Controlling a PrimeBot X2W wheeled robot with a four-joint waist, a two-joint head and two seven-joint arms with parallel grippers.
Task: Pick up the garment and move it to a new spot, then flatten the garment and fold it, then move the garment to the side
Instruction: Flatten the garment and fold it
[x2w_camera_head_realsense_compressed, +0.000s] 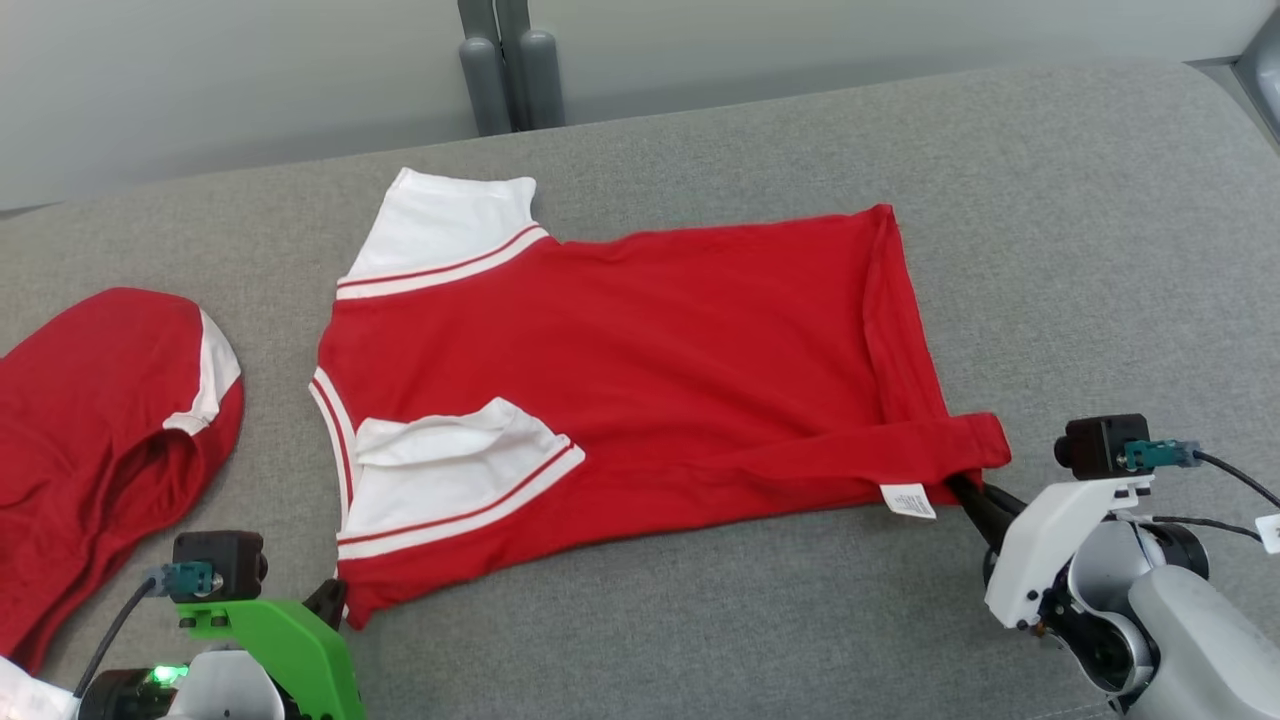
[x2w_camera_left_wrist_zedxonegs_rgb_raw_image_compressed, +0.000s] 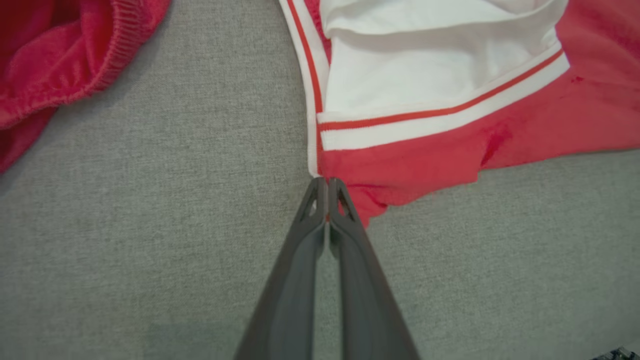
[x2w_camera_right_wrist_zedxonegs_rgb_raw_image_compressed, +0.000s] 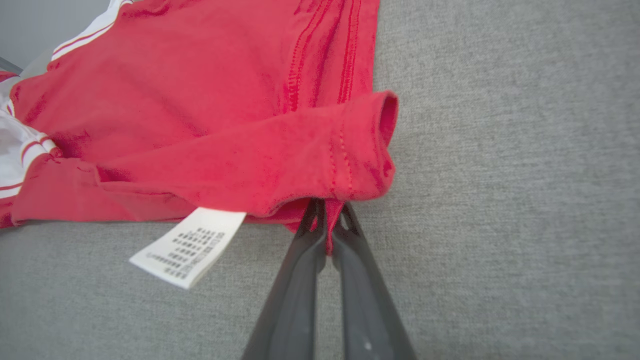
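Observation:
The garment (x2w_camera_head_realsense_compressed: 640, 370) is a red T-shirt with white, red-striped sleeves, lying spread sideways on the grey surface, collar end to the left. My left gripper (x2w_camera_head_realsense_compressed: 335, 600) is shut on its near left corner; in the left wrist view the fingertips (x2w_camera_left_wrist_zedxonegs_rgb_raw_image_compressed: 326, 192) pinch the red edge of the garment (x2w_camera_left_wrist_zedxonegs_rgb_raw_image_compressed: 425, 160) just below the striped white sleeve. My right gripper (x2w_camera_head_realsense_compressed: 968, 492) is shut on the near right hem corner. In the right wrist view its tips (x2w_camera_right_wrist_zedxonegs_rgb_raw_image_compressed: 327, 212) clamp the cloth under the rolled hem of the garment (x2w_camera_right_wrist_zedxonegs_rgb_raw_image_compressed: 250, 150), beside a white care label (x2w_camera_right_wrist_zedxonegs_rgb_raw_image_compressed: 187, 247).
A second red garment with white trim (x2w_camera_head_realsense_compressed: 95, 420) lies crumpled at the left edge, also in the left wrist view (x2w_camera_left_wrist_zedxonegs_rgb_raw_image_compressed: 60, 55). The grey cushioned surface (x2w_camera_head_realsense_compressed: 1100, 250) extends right and far. Grey posts (x2w_camera_head_realsense_compressed: 505, 65) stand beyond the far edge.

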